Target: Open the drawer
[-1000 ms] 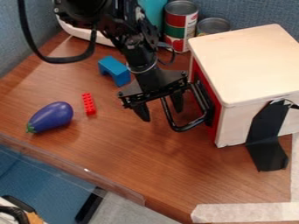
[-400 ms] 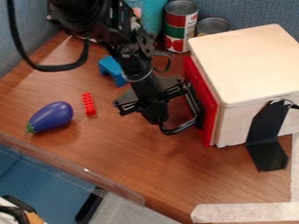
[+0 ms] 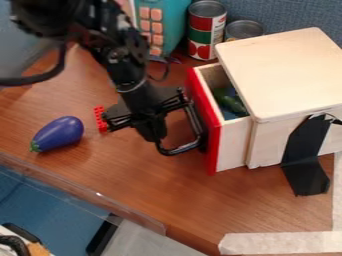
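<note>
- Drawer [image 3: 231, 142] is partly open, sticking out of the wooden box [image 3: 287, 65], red front [image 3: 206, 125] well clear of the box body.
- Claw [image 3: 153, 136] is closed on the black drawer handle [image 3: 179, 150], out in front of the box on its drawer side.
- Labels, for those who care: the tall can [image 3: 206, 31] behind the box has a red, green and white one with red round shapes on it. Print's too small for me to make out.
- Shorter can [image 3: 244, 30] sits right behind the box too; can't tell what's in either can.
- Inside the box's drawer there's something green [image 3: 232, 104], plus a bit of blue under it.
- Teal thing [image 3: 175, 22] with pinkish squares stands past the tall can, farther from the box.
- Red toy brick [image 3: 101, 120] is near the claw, well apart from the box, and the purple eggplant [image 3: 59, 133] is farther out on the tabletop [image 3: 127, 185].
- Black tape [image 3: 307, 155] runs down the box's near side onto the tabletop.
</note>
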`<control>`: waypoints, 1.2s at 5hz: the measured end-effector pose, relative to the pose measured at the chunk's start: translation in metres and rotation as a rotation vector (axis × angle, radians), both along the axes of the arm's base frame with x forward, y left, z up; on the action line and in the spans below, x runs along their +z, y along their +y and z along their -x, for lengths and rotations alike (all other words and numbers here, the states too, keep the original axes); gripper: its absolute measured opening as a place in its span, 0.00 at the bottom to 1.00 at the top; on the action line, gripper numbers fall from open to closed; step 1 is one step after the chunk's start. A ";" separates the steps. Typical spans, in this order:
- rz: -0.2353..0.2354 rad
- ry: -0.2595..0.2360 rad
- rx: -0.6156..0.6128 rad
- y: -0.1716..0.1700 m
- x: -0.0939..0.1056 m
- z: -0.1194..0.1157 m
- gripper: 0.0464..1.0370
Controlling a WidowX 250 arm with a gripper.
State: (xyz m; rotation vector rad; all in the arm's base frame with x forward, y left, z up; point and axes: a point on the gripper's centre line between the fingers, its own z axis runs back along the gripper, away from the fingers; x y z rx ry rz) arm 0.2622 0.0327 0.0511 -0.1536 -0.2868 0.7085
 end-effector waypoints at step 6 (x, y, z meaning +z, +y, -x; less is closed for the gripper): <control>-0.026 0.095 -0.016 0.032 -0.001 0.028 0.11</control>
